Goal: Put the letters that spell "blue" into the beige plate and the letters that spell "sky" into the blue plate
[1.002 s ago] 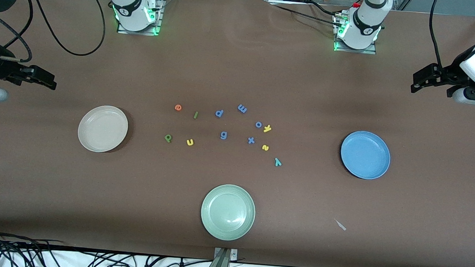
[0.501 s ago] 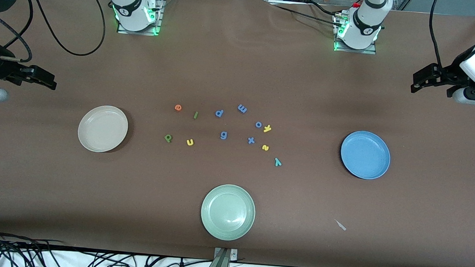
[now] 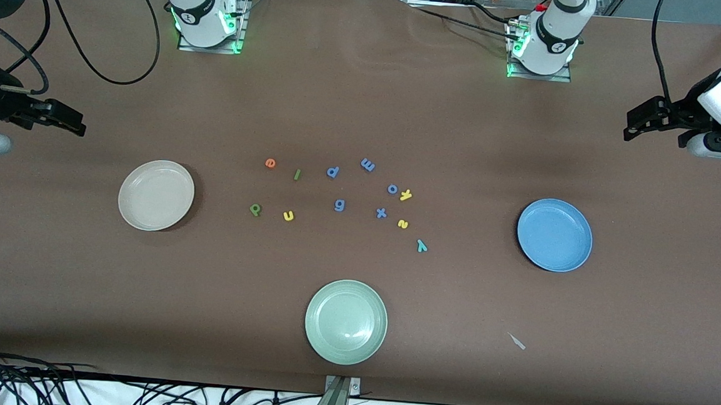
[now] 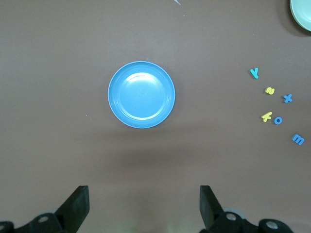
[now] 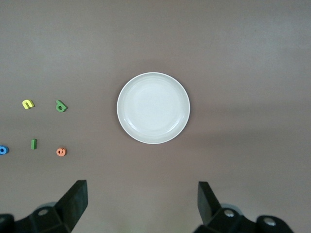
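Letters lie scattered mid-table between the beige plate (image 3: pixel 156 195) and blue plate (image 3: pixel 554 235). The e (image 3: pixel 270 163), l (image 3: pixel 297 174), b (image 3: pixel 255 209), u (image 3: pixel 288 215) sit toward the right gripper (image 3: pixel 65 119); k (image 3: pixel 406 195), s (image 3: pixel 403 224), y (image 3: pixel 421 246) toward the left gripper (image 3: pixel 644 123). Both hang wide open, empty.

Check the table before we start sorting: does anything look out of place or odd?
One oddity: a small pale scrap lies on the table, nearer the front camera than the blue plate. It belongs to no letter or plate. All three plates sit upright and empty.
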